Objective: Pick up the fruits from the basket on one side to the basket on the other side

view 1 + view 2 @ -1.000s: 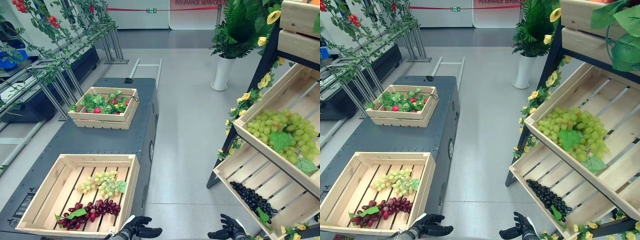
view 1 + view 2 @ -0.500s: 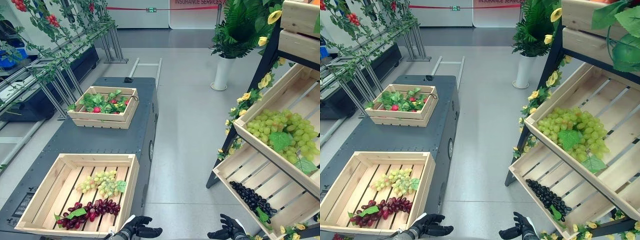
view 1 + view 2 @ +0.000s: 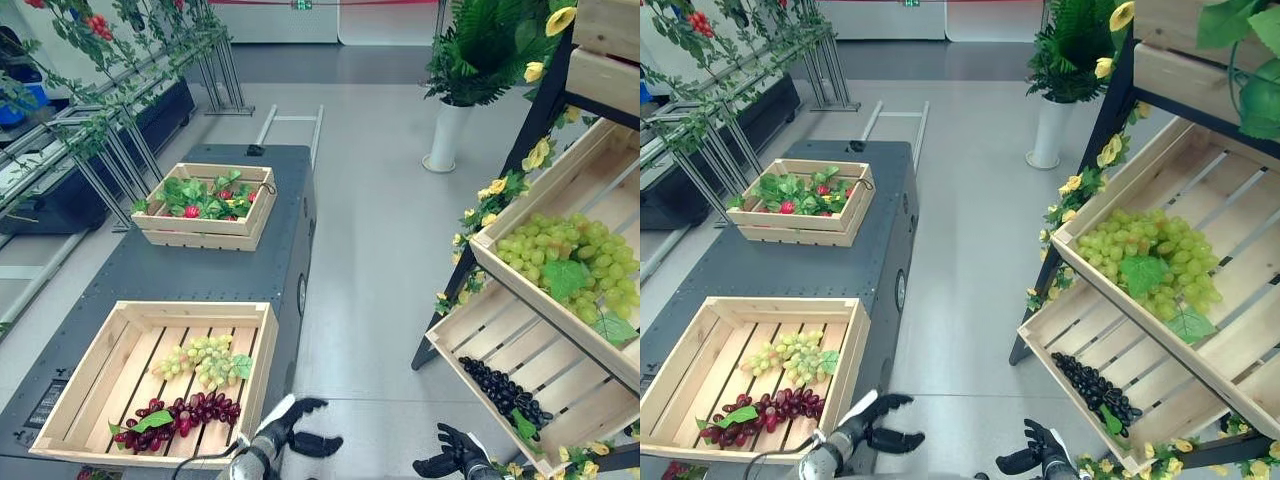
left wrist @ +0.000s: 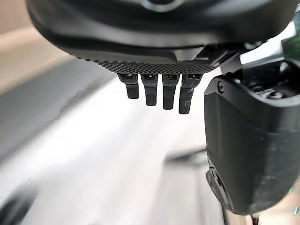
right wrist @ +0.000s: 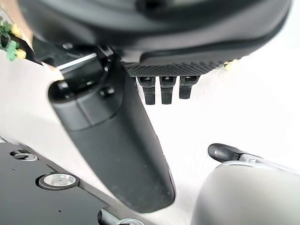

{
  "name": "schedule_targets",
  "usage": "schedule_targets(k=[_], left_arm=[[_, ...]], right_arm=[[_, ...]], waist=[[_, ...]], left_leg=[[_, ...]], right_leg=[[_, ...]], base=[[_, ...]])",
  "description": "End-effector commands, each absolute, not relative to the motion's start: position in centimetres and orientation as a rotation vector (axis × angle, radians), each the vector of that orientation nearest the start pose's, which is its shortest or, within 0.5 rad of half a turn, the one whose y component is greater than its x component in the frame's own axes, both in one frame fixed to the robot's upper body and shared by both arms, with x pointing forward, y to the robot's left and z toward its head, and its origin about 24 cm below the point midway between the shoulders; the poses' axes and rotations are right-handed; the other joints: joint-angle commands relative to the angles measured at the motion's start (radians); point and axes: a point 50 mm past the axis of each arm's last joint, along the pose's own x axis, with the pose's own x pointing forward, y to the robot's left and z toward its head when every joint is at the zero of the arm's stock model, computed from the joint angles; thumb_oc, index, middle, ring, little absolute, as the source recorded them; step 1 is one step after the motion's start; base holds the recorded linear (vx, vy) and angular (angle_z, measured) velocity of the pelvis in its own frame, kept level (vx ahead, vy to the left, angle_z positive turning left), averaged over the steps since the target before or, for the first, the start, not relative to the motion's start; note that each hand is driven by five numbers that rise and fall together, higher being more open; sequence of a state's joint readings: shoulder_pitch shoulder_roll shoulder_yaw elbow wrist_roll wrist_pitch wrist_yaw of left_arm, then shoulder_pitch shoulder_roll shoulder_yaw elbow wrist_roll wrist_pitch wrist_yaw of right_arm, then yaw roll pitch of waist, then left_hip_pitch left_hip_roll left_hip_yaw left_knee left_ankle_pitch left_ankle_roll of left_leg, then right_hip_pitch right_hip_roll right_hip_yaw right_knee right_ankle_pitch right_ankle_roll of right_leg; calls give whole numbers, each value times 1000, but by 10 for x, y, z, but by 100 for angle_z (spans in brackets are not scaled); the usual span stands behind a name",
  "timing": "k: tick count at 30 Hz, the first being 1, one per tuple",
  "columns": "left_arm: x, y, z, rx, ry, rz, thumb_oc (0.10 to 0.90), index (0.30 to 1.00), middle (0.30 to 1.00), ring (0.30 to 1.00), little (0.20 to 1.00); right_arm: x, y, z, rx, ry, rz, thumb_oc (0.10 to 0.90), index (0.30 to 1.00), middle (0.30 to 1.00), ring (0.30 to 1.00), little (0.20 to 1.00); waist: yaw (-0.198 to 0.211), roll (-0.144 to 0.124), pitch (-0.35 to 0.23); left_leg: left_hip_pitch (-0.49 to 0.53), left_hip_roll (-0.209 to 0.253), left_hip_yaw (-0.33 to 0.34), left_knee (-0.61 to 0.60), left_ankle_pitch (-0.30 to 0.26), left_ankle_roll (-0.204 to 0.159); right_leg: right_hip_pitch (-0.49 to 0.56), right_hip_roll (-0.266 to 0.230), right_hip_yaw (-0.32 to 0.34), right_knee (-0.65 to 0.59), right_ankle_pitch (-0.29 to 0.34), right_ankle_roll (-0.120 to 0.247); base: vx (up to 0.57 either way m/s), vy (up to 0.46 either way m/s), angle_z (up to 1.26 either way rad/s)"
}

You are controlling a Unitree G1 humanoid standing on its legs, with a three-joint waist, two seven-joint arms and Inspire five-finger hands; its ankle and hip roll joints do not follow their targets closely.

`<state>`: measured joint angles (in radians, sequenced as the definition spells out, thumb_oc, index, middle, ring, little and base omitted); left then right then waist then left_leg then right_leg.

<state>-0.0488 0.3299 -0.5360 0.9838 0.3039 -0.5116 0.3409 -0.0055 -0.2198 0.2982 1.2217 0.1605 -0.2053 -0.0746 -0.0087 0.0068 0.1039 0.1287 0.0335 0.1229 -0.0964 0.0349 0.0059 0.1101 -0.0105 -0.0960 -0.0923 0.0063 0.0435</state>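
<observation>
Left hand [image 3: 290,428], bottom centre, fingers spread, empty, beside the near crate [image 3: 255,372]. Right hand [image 3: 455,458], lower right, appears relaxed and empty below the shelf crate [image 3: 470,372].

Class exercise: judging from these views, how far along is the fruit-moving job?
Done: nothing visibly. Green grapes and red grapes lie in the near crate. In hand: nothing; the left hand and right hand are open and empty. Left: grasping and carrying fruit across.
</observation>
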Motion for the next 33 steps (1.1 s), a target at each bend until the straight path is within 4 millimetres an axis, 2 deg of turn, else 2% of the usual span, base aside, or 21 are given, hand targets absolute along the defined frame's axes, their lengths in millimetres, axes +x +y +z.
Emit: schedule_targets(k=[1, 3, 7, 8, 10, 16, 17, 18, 22, 23, 24, 28, 33], left_arm=[[231, 191, -54, 856, -103, -88, 800, 900, 900, 900, 900], [248, 227, -13, 924, -286, 83, 800, 900, 900, 900, 900], [266, 257, 36, 1001, -409, 251, 800, 900, 900, 900, 900], [266, 258, 37, 1003, -411, 257, 800, 900, 900, 900, 900], [272, 272, 58, 1036, -433, 325, 800, 900, 900, 900, 900], [270, 295, 74, 1135, -422, 401, 800, 900, 900, 900, 900], [269, 306, 83, 1161, -428, 439, 800, 900, 900, 900, 900], [269, 308, 85, 1166, -430, 446, 800, 900, 900, 900, 900], [278, 322, 113, 1229, -483, 513, 800, 900, 900, 900, 900], [279, 324, 115, 1236, -481, 516, 800, 900, 900, 900, 900], [281, 329, 124, 1251, -478, 525, 800, 900, 900, 900, 900], [288, 339, 138, 1305, -441, 540, 800, 900, 900, 900, 900], [296, 349, 158, 1344, -416, 573, 800, 900, 900, 900, 900]], right_arm=[[139, -217, -145, -311, 911, 51, 800, 900, 900, 900, 900], [134, -222, -145, -323, 909, 30, 800, 900, 900, 900, 900], [136, -229, -142, -340, 892, -9, 800, 900, 900, 900, 900], [136, -229, -142, -340, 891, -10, 800, 900, 900, 900, 900], [143, -236, -137, -333, 863, -45, 800, 900, 900, 900, 900], [142, -246, -134, -339, 849, -61, 800, 900, 900, 900, 900], [142, -249, -132, -348, 839, -59, 800, 900, 900, 900, 900], [143, -249, -132, -351, 836, -57, 800, 900, 900, 900, 900], [161, -256, -121, -360, 763, -70, 800, 900, 900, 900, 900], [163, -256, -119, -362, 753, -70, 800, 900, 900, 900, 900], [170, -257, -115, -361, 721, -73, 800, 900, 900, 900, 900], [192, -253, -102, -381, 631, -51, 800, 900, 900, 900, 900], [209, -257, -88, -392, 556, -49, 800, 900, 900, 900, 900]], waist=[[16, -7, 18], [23, 5, 27], [34, 24, 43], [34, 24, 43], [45, 30, 78], [58, 34, 119], [60, 35, 130], [60, 35, 133], [68, 30, 203], [69, 29, 210], [73, 25, 238], [79, 13, 291], [77, 2, 334]], left_leg=[[7, -64, -4, 9, -103, 39], [-6, -68, -17, 9, -92, 34], [-38, -69, -28, 9, -69, 31], [-40, -70, -28, 9, -68, 31], [-80, -74, -42, 55, -63, 30], [-99, -83, -59, 114, -74, 22], [-108, -87, -56, 136, -83, 23], [-112, -88, -55, 142, -84, 23], [-203, -91, -50, 279, -110, 18], [-211, -91, -49, 294, -114, 18], [-250, -87, -44, 360, -132, 19], [-353, -75, -26, 506, -176, 22], [-454, -61, 1, 640, -221, 26]], right_leg=[[17, -11, -61, 5, -16, 8], [12, -16, -75, 5, -16, 5], [-35, -27, -92, 53, -31, -1], [-38, -28, -93, 57, -32, -2], [-79, -42, -111, 124, -52, -13], [-79, -55, -142, 167, -71, -23], [-83, -58, -152, 186, -85, -28], [-86, -59, -154, 193, -88, -29], [-162, -77, -170, 325, -130, -43], [-169, -79, -171, 338, -134, -44], [-202, -90, -176, 396, -149, -48], [-291, -111, -178, 535, -190, -58], [-383, -135, -177, 676, -233, -65]], base=[[12, 43, 0], [6, 86, 0], [-42, 70, 9], [-90, 75, 5], [-98, 58, 9], [22, 58, 24], [44, 85, 5], [0, 106, 6], [-56, 70, 12], [-61, 64, 29], [-59, 57, 17], [-50, 79, 6], [-25, 86, 2]])
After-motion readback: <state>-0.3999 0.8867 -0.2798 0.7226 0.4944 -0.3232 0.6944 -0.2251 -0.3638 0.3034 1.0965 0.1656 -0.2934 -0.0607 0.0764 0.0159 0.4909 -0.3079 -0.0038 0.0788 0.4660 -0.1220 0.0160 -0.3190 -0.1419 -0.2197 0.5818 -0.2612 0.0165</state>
